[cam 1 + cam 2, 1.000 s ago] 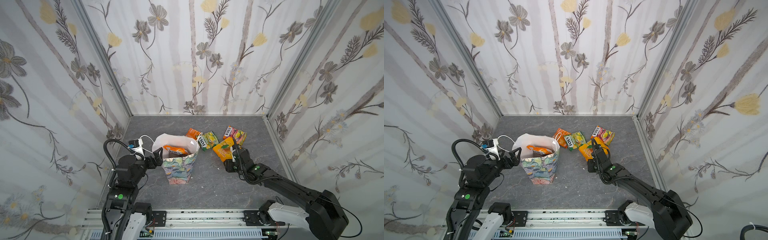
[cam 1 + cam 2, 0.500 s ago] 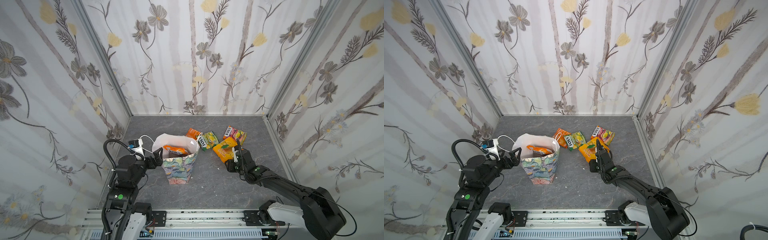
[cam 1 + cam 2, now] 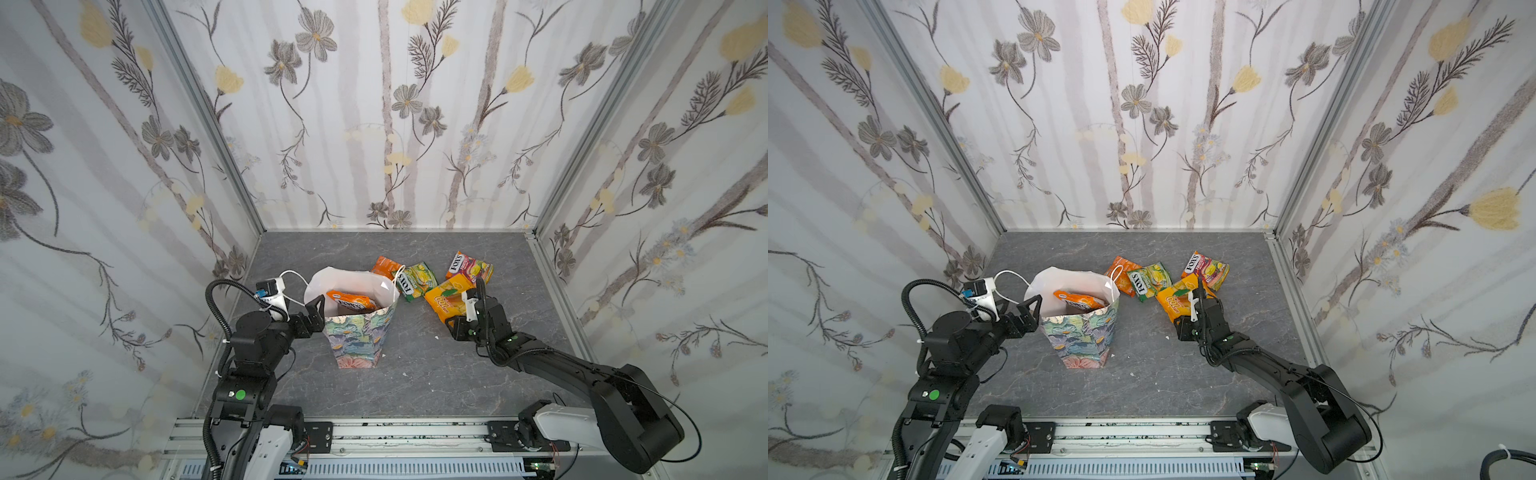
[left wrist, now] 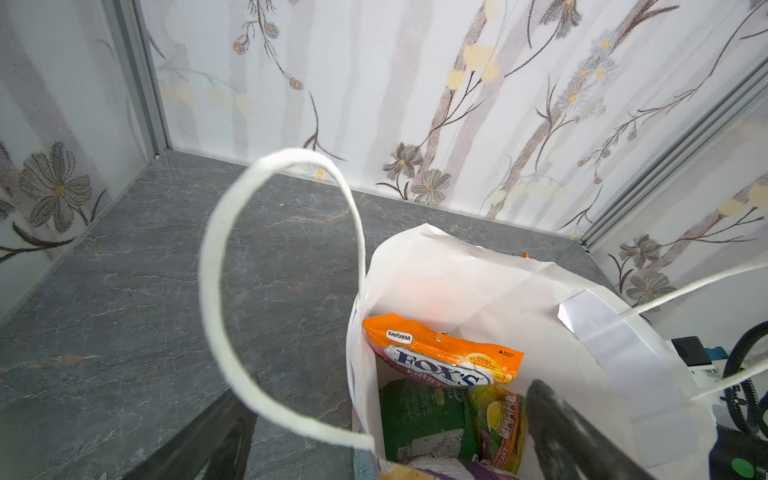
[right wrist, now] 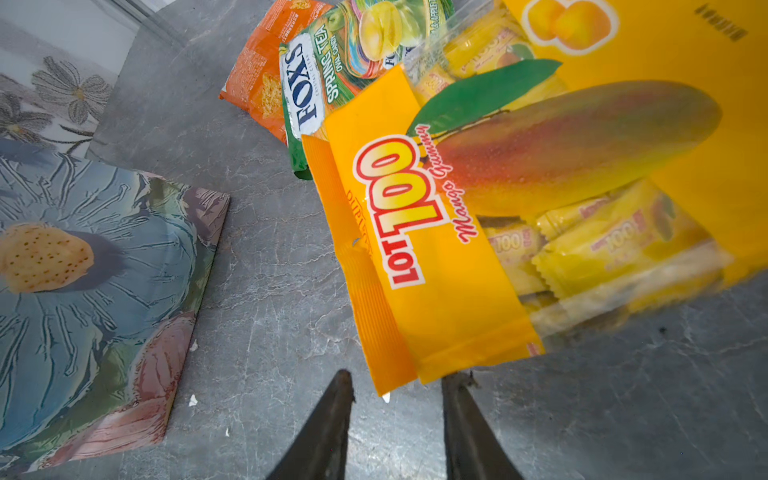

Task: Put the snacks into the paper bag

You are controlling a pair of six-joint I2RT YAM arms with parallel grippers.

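Note:
The paper bag [image 3: 358, 337] stands open at centre left, with an orange FOX'S packet [image 3: 351, 301] on top of other snacks inside. My left gripper [image 4: 382, 432] is open and straddles the bag's left wall [image 4: 361, 332], one finger inside and one outside. Four snacks lie on the floor to the right of the bag: an orange packet [image 3: 384, 266], a yellow-green FOX'S packet [image 3: 417, 280], a pink FOX'S packet [image 3: 469, 266] and an orange-yellow mango packet [image 5: 436, 266]. My right gripper [image 5: 399, 376] is partly closed, and the mango packet's near corner lies between its tips.
The grey floor [image 3: 415, 374] is walled on three sides by flowered panels. The bag's white cord handle [image 4: 216, 266] loops over my left gripper's outer finger. A metal rail [image 3: 395, 434] runs along the front edge. Small white crumbs [image 5: 193, 400] lie between the bag and the mango packet.
My right gripper's jaws have narrowed, and it has shifted slightly toward the back, to the mango packet's near corner. The left arm and the bag have not moved.

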